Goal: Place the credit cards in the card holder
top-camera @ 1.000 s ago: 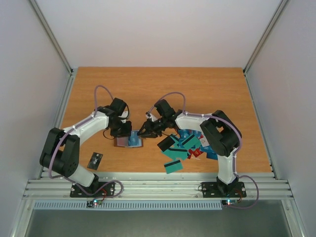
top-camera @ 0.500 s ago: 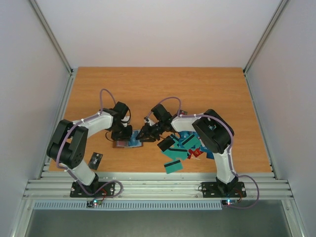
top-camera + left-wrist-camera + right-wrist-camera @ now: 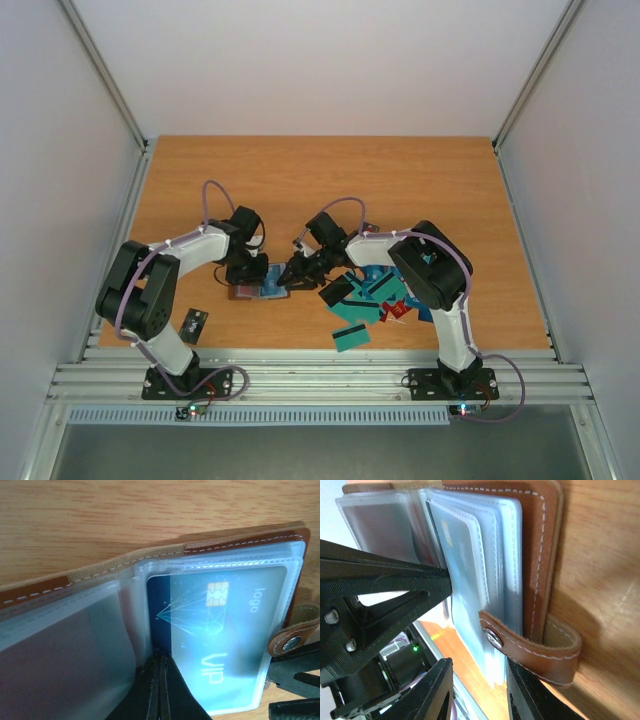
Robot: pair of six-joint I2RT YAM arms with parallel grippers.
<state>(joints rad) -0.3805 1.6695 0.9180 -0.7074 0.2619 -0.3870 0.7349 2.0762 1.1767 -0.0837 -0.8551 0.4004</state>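
Top external: both arms meet at the opened card holder

Top external shows the card holder lying open on the wooden surface, left of centre, with a blue card showing on its right half. The left arm reaches in from the left and the right arm from the right. Their jaws sit at opposite sides of the holder, too small here to read. The loose credit cards, in teal, blue, red and black, lie in a heap right of centre, with one teal card nearest the bottom edge. A small dark flat item, possibly another card, lies apart at lower left.

Left wrist: the holder fills the frame, its brown cover with pale stitching along the top and its clear sleeves spread open. The blue card, marked with a gold chip, "VIP" and "logo", sits inside the right-hand sleeve. At bottom centre the left jaws are pressed together, tips at the fold between sleeves. Whether a thin leaf is pinched there I cannot tell. A snap strap curls at the right edge.

Right wrist: the sleeves run down from the top, with the strap and its stud at centre. The right jaws stand apart along the bottom, with the sleeve edges reaching into the gap. The left fingers enter from the left, their tip against the sleeves.
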